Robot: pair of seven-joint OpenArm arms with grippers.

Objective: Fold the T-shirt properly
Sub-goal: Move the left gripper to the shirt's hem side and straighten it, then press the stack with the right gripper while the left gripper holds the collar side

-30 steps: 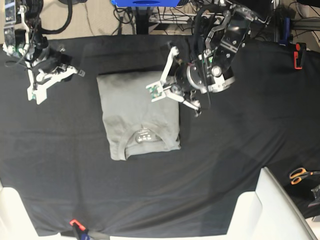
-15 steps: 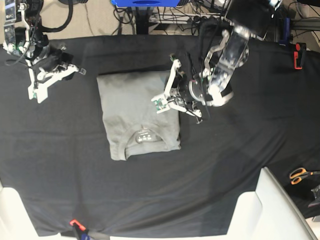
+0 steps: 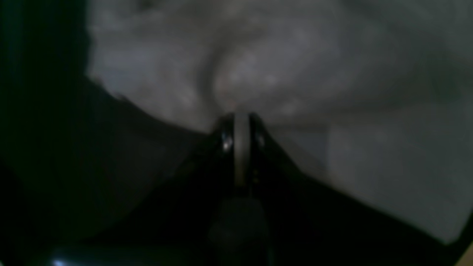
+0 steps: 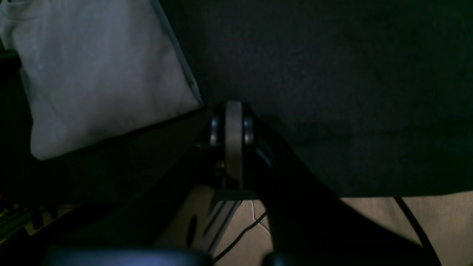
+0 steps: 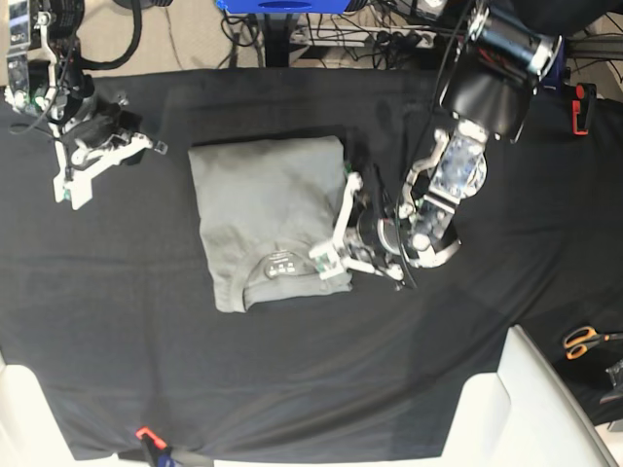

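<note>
The T-shirt (image 5: 268, 219) lies folded into a tall rectangle on the black worktop (image 5: 487, 321), collar and white label toward the near edge, its long axis running away from the camera in the base view. The left tool (image 5: 336, 255) sits at the shirt's near corner on the side facing that arm; its wrist view shows the jaws pressed together with grey cloth beneath the tips (shut on nothing above the T-shirt, as far as the blur allows). The right tool (image 5: 78, 175) is pressed together on nothing, well apart from the far corner. The left arm is clearly nearer, so any next fold across the long axis likely starts with that arm.
</note>
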